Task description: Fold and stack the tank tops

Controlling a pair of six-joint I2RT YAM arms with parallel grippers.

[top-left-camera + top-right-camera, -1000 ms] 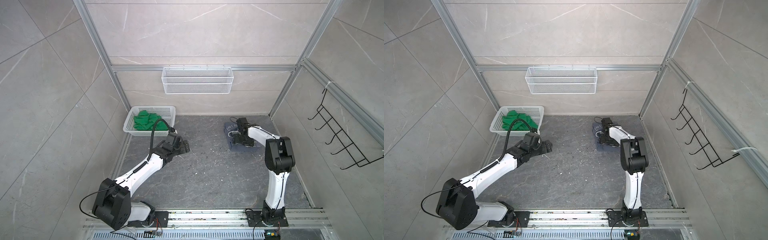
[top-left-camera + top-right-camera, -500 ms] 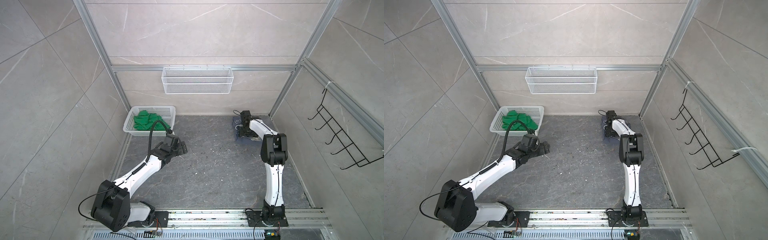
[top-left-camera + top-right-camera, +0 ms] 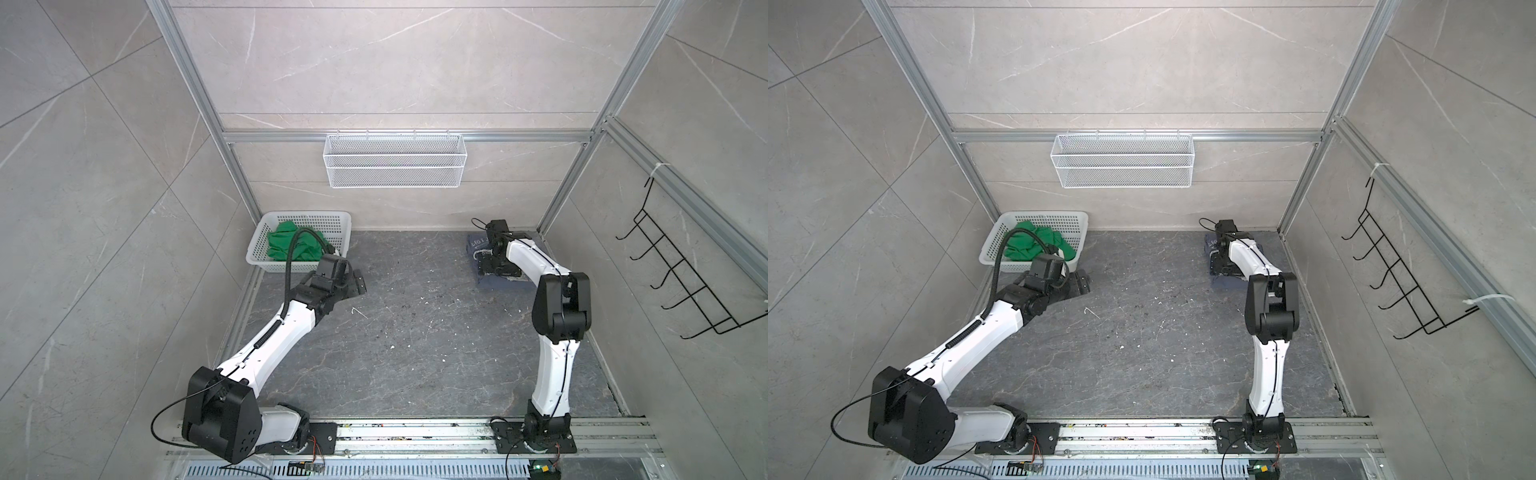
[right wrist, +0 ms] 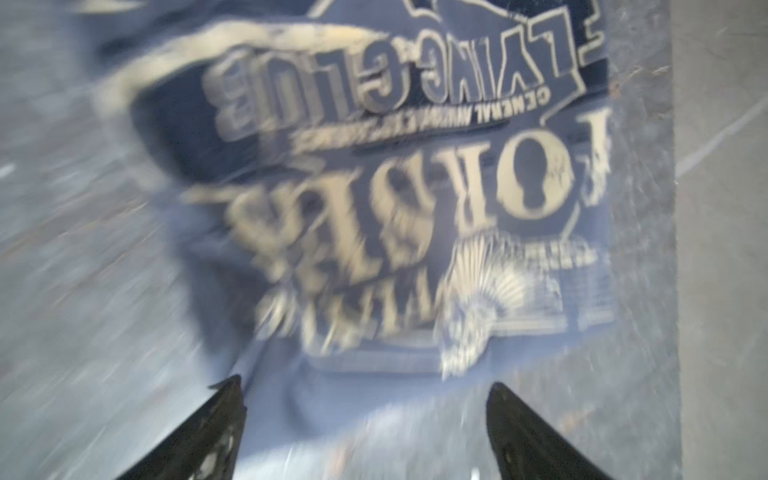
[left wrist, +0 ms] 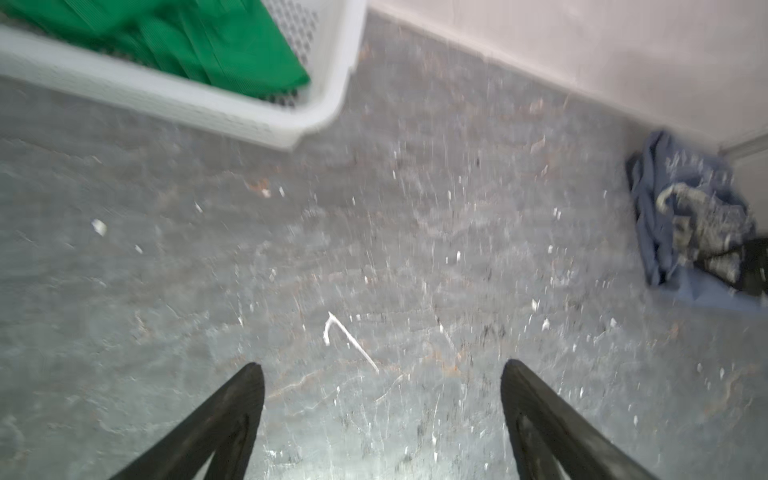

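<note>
Right wrist view: one folded and parked, one to go.
Your right claw (image 4: 365, 382), jaws wide and empty, has slid the folded slate-blue tank top (image 4: 415, 187) across the worktop (image 3: 415, 332) into the back right corner; print up, edges rumpled. Left claw (image 5: 382, 363), wide too, has edged toward the basket (image 3: 307, 216) where the green tank top (image 3: 286, 245) lies crumpled, so half your job remains.
</note>
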